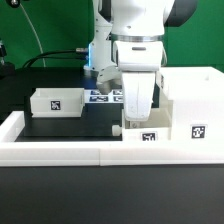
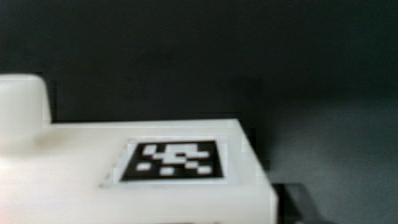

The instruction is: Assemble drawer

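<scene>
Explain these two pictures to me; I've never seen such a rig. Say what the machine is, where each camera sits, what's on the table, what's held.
The white machine is a robot arm ending in a two-finger gripper. One picture comes from a camera off the arm, the close-up from a camera on its wrist. On the black table lie white drawer parts: a tall housing, a far tray standing apart, and a near tray at the gripper. Whether anything is held cannot be told.
</scene>
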